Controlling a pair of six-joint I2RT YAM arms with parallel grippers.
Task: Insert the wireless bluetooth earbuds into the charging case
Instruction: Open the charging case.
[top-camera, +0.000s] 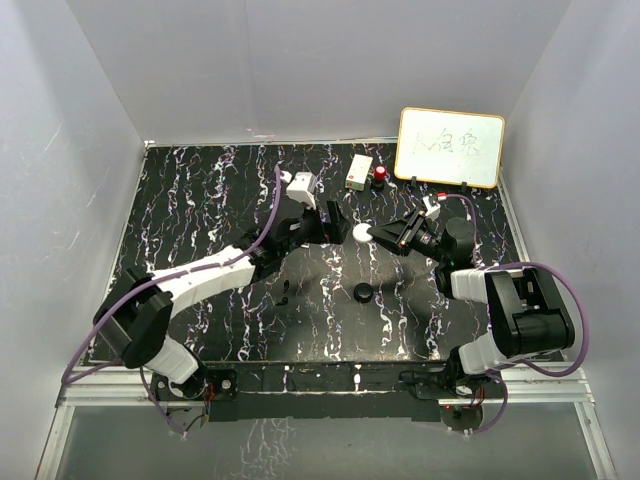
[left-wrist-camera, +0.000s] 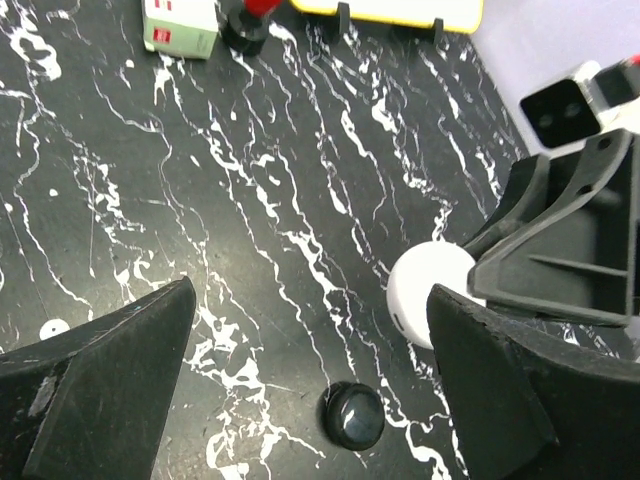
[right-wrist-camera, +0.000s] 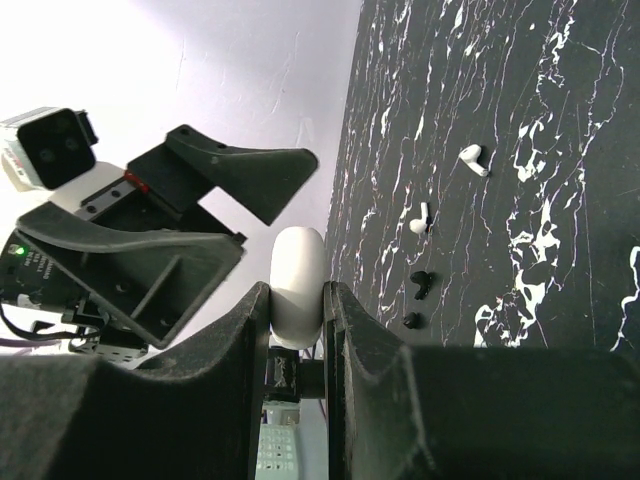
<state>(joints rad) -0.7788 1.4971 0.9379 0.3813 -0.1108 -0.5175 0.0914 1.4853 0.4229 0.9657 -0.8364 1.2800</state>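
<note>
Right end effector clamps white puck; left end effector gapes near white puck.

A yellow-framed white board, propped at the back right of the black marbled counter, carries dark handwritten strokes too faint to read. A small white carton nearby bears red printed markings, with no wording legible.
</note>
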